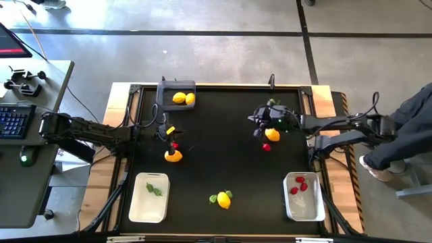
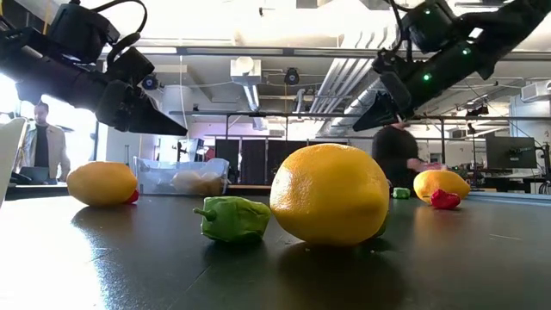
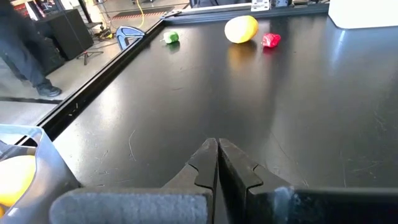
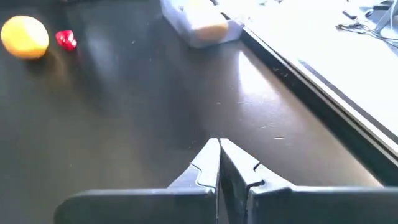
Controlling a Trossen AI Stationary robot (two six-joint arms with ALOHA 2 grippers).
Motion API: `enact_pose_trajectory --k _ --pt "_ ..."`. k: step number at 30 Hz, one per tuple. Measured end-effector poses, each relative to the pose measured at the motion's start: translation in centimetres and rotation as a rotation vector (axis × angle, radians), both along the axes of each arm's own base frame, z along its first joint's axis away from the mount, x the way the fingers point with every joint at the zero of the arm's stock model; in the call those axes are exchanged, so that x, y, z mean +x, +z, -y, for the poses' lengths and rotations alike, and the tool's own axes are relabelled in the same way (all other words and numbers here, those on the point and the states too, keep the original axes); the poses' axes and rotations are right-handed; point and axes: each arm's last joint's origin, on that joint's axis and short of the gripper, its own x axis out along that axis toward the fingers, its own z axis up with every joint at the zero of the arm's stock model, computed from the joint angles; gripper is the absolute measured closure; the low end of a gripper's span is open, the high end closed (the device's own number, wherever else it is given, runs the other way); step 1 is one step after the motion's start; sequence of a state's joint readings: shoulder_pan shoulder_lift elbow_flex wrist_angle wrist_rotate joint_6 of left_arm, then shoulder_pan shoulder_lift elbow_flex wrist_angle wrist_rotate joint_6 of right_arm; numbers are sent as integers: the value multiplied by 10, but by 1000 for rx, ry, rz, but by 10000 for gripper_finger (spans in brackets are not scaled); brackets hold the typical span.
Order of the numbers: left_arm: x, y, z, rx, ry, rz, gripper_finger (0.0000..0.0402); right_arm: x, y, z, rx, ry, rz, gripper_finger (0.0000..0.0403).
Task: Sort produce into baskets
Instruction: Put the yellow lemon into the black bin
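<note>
Both my grippers hang shut above the black table and touch nothing. My left gripper (image 1: 166,132) (image 3: 217,149) is at the left, just beyond a yellow-orange fruit (image 1: 173,156) and a red piece (image 1: 175,144). My right gripper (image 1: 255,121) (image 4: 219,149) is at the right, beside a yellow fruit (image 1: 272,134), a red piece (image 1: 266,146) and a small green piece (image 2: 401,193). Near the front edge lie a yellow fruit (image 1: 223,199) (image 2: 330,194) and two green pieces (image 2: 232,218). The dark grey basket (image 1: 175,94) holds two yellow fruits. The white basket at front left (image 1: 148,197) holds green pieces. The one at front right (image 1: 304,196) holds red pieces.
A raised frame (image 1: 223,86) runs round the table. A person (image 1: 405,135) stands past its right edge. A desk with a keyboard (image 1: 13,121) is at the left. The middle of the black top (image 1: 223,155) is bare.
</note>
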State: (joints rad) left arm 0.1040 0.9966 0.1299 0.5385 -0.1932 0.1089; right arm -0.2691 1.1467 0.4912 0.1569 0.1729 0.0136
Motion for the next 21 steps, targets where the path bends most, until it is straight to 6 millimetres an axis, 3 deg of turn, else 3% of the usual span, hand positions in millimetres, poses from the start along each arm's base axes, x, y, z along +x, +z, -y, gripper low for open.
enact_pose_trajectory --k 9,21 --pt "0 0 0 0 0 2 401 -8 9 -1 -91 -20 134 403" --pt "0 1 0 1 0 6 401 -8 9 -1 -113 -7 131 403"
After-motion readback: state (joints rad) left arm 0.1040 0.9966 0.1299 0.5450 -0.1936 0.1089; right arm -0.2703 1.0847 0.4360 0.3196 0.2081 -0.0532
